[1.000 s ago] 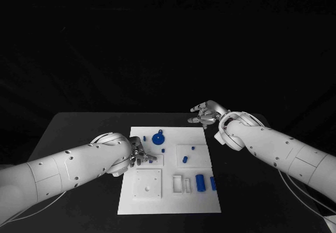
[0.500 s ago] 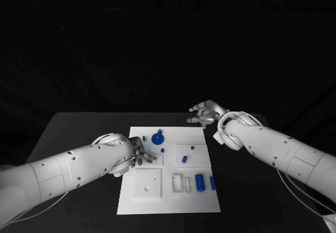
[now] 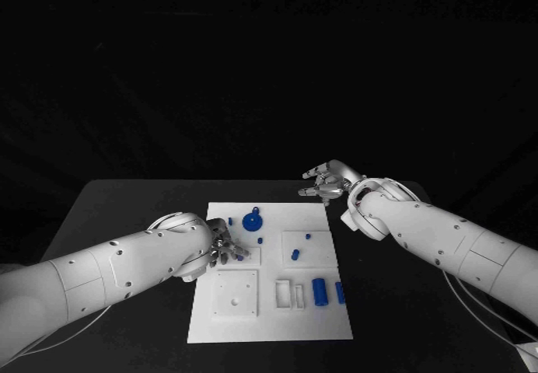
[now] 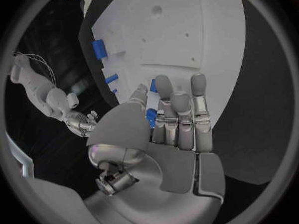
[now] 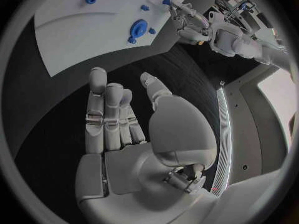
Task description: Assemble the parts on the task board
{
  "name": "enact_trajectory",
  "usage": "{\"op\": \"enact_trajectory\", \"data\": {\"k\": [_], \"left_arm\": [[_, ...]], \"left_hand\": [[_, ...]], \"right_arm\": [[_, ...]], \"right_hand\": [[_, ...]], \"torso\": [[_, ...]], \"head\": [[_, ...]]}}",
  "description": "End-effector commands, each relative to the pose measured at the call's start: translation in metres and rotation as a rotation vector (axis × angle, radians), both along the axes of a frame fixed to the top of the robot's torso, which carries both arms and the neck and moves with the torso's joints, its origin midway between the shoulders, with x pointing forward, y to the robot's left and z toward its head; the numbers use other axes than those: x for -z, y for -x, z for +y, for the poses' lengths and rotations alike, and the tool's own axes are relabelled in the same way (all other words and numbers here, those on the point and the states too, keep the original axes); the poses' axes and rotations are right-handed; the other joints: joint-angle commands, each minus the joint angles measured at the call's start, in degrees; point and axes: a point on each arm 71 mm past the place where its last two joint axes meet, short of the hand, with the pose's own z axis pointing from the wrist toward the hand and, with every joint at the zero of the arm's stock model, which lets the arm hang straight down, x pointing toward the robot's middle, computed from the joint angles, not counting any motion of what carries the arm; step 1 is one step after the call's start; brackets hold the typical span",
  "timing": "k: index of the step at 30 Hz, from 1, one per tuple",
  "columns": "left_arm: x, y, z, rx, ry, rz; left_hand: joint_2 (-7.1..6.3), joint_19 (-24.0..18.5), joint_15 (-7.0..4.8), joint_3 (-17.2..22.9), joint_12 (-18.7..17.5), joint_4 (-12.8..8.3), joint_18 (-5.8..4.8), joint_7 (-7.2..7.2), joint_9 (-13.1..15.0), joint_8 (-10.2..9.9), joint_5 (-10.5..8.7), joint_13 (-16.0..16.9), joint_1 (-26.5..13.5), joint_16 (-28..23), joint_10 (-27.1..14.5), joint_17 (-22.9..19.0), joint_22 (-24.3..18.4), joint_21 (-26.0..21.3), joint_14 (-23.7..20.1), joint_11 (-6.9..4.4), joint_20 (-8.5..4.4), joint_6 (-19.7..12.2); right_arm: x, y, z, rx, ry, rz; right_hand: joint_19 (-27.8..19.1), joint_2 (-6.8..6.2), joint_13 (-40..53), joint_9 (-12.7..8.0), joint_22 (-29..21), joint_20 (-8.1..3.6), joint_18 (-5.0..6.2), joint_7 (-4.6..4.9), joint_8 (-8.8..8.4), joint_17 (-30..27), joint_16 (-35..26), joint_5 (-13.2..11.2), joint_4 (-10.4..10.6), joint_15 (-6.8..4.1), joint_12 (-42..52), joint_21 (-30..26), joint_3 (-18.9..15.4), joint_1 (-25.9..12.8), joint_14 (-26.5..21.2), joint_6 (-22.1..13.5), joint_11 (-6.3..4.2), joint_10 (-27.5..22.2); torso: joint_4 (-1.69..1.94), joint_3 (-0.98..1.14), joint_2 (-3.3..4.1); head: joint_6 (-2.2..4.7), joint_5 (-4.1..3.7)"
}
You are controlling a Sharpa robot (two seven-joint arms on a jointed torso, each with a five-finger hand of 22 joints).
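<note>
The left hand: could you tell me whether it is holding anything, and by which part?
Yes: the left hand pinches a small blue part between thumb and fingers; which end it grips cannot be told. The right hand holds nothing.

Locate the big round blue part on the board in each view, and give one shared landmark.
Head view: round blue part lies on the task board's far end.
Left wrist view: cannot pick it out.
Right wrist view: it lies near the board's edge.
Shared landmark: the left hand, also at.
</note>
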Motion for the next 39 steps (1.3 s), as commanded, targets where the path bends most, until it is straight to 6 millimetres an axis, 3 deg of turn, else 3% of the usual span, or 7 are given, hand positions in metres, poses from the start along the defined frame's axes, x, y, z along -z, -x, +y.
{"op": "enact_trajectory", "data": {"k": [1,7,25,32,35,37,39], "left_arm": [[0.0116,0.0055,0.0004,0.016,-0.031,0.059],[0.013,0.0056,0.0002,0.024,-0.049,0.074],[0.0173,0.0074,-0.0022,0.038,-0.065,0.095],[0.0176,0.0082,-0.0035,0.043,-0.058,0.1],[0.0178,0.0085,-0.004,0.045,-0.053,0.102],[0.0177,0.0086,-0.0042,0.044,-0.05,0.102],[0.0176,0.0085,-0.0042,0.043,-0.047,0.1]], "left_hand": [[0.69,-0.1,-0.15,-0.1,-0.3,-0.8,-0.15,0.0,0.0,-0.1,0.42,0.1,0.1,0.4,1.6,0.1,1.1,0.1,0.1,-0.34,-0.22,0.6],[1.09,-0.2,-0.26,-0.5,-0.3,-2.2,-0.29,-0.33,0.3,-0.1,0.7,0.1,0.5,0.5,1.6,0.1,1.1,0.1,0.1,-0.52,-0.34,1.6],[1.17,-0.1,-0.33,-0.7,-0.2,-2.4,-0.32,-0.62,0.6,0.1,0.71,0.1,0.4,0.6,1.8,0.2,1.1,0.3,0.2,-0.68,-0.4,2.5],[2.53,-0.2,-0.36,0.3,-0.2,-3.6,-0.3,-0.8,0.7,0.0,1.11,0.0,2.2,0.7,1.9,0.3,1.1,0.3,0.3,-0.75,-0.39,2.7],[3.39,-0.2,-0.36,0.9,-0.2,-4.4,-0.28,-0.9,0.8,0.0,2.03,0.0,3.4,0.7,2.0,0.4,1.1,0.4,0.3,-0.76,-0.38,2.8],[3.65,-0.2,-0.37,1.1,-0.3,-4.9,-0.26,-0.94,0.8,-0.1,4.77,0.0,3.9,0.7,2.0,0.4,1.1,0.4,0.3,-0.79,-0.37,2.7],[4.07,-0.2,-0.37,1.3,-0.2,-5.1,-0.24,-0.98,0.8,-0.1,5.23,0.0,4.2,0.7,2.0,0.4,1.1,0.5,0.4,-0.82,-0.37,2.7]], "right_arm": [[0.0003,0.0003,0.0012,-0.009,-0.001,0.002],[0.0004,0.0004,0.0012,-0.009,-0.001,0.002],[0.0006,0.0005,0.0011,-0.009,-0.001,0.002],[0.0006,0.0006,0.0012,-0.009,-0.001,0.002],[0.0007,0.0006,0.0012,-0.009,-0.001,0.002],[0.0007,0.0006,0.0012,-0.009,-0.001,0.002],[0.0007,0.0006,0.0012,-0.009,-0.001,0.002]], "right_hand": [[2.1,-0.48,-0.1,0.0,-0.2,-0.21,0.91,0.09,-0.02,0.0,0.0,0.5,0.5,-0.08,0.2,0.0,0.0,-0.3,0.4,-0.5,-0.17,0.2],[2.1,-0.48,-0.1,0.0,-0.2,-0.21,0.91,0.09,-0.02,0.0,0.0,0.5,0.5,-0.08,0.2,0.0,0.0,-0.3,0.4,-0.5,-0.17,0.2],[2.1,-0.48,-0.1,0.0,-0.2,-0.21,0.91,0.09,-0.02,0.0,0.0,0.5,0.5,-0.08,0.2,0.0,0.0,-0.3,0.4,-0.5,-0.17,0.2],[2.1,-0.48,-0.1,0.0,-0.2,-0.21,0.91,0.09,-0.02,0.0,0.0,0.5,0.5,-0.08,0.2,0.0,0.0,-0.3,0.4,-0.5,-0.17,0.2],[2.1,-0.48,-0.1,0.0,-0.2,-0.21,0.91,0.09,-0.02,0.0,0.0,0.5,0.5,-0.08,0.2,0.0,0.0,-0.3,0.4,-0.5,-0.17,0.2],[2.1,-0.48,-0.1,0.0,-0.2,-0.21,0.91,0.09,-0.02,0.0,0.0,0.5,0.5,-0.08,0.2,0.0,0.0,-0.3,0.4,-0.5,-0.17,0.2],[2.1,-0.5,-0.1,0.0,-0.3,-0.22,0.92,0.09,-0.03,0.0,0.0,0.6,0.5,-0.09,0.2,0.1,-0.1,-0.3,0.4,-0.6,-0.17,0.2]], "torso": [[0.0,0.01,0.01],[-0.01,0.03,0.02],[0.0,0.06,0.01],[0.02,0.06,-0.01],[0.02,0.05,0.0],[0.01,0.05,0.01],[0.0,0.05,0.0]], "head": [[-0.09,-0.05],[-0.11,-0.09],[-0.3,-0.28],[-0.34,-0.39],[-0.39,-0.41],[-0.42,-0.42],[-0.43,-0.43]]}}
